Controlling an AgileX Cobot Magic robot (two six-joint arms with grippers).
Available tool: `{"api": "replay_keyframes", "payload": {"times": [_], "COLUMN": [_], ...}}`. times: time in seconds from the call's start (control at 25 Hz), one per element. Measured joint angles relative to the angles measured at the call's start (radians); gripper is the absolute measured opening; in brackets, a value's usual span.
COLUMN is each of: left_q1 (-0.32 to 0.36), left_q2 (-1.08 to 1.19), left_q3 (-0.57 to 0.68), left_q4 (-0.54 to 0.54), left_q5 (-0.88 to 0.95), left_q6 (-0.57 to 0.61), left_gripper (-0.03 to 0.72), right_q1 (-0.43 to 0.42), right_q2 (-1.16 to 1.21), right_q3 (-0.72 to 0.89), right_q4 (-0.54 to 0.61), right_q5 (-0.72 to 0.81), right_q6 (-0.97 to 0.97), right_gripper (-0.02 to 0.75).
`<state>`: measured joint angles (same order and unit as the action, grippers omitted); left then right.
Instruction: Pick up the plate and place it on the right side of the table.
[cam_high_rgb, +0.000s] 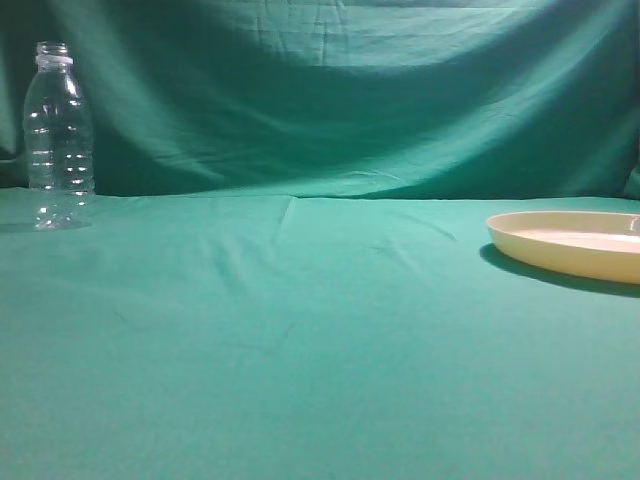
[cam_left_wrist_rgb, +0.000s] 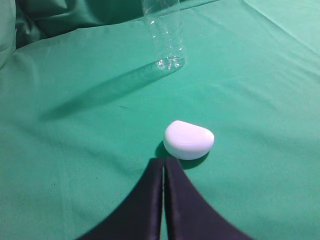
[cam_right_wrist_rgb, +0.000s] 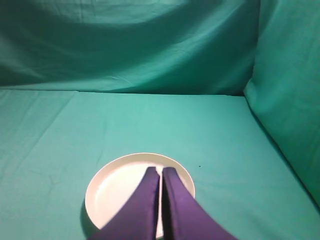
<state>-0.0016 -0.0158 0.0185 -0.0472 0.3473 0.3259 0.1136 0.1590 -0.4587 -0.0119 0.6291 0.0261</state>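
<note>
The cream-yellow plate (cam_high_rgb: 573, 244) lies flat on the teal table (cam_high_rgb: 300, 330) at the far right edge of the exterior view, partly cut off. In the right wrist view the plate (cam_right_wrist_rgb: 112, 192) lies below my right gripper (cam_right_wrist_rgb: 161, 170), whose fingers are closed together and hold nothing, above the plate's middle. My left gripper (cam_left_wrist_rgb: 163, 161) is shut and empty, just short of a small white rounded object (cam_left_wrist_rgb: 188, 139). Neither gripper shows in the exterior view.
A clear plastic bottle (cam_high_rgb: 58, 137) stands upright at the far left back; it also shows in the left wrist view (cam_left_wrist_rgb: 164, 35). The darker green backdrop cloth (cam_high_rgb: 330, 90) hangs behind the table and wraps round the right side (cam_right_wrist_rgb: 290, 100).
</note>
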Motion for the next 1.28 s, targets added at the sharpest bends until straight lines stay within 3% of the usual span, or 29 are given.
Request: {"api": "replay_keyframes", "payload": {"times": [0.2,0.52,1.28], "left_q1": [0.0,0.0,0.0], "left_q2": [0.0,0.0,0.0], "left_q3": [0.0,0.0,0.0], "left_q4": [0.0,0.0,0.0], "left_q5": [0.0,0.0,0.0], "left_q6": [0.0,0.0,0.0], "left_gripper": [0.0,0.0,0.0], "right_q1": [-0.002,-0.002,-0.004], "right_q2": [-0.156,-0.17,-0.17], "right_q3": [0.216,0.471,0.486], "right_q4": [0.0,0.0,0.0], "right_q5": [-0.151,-0.289,-0.254], "right_q6": [-0.006,-0.006,-0.006], "right_gripper": [0.0,0.0,0.0]}}
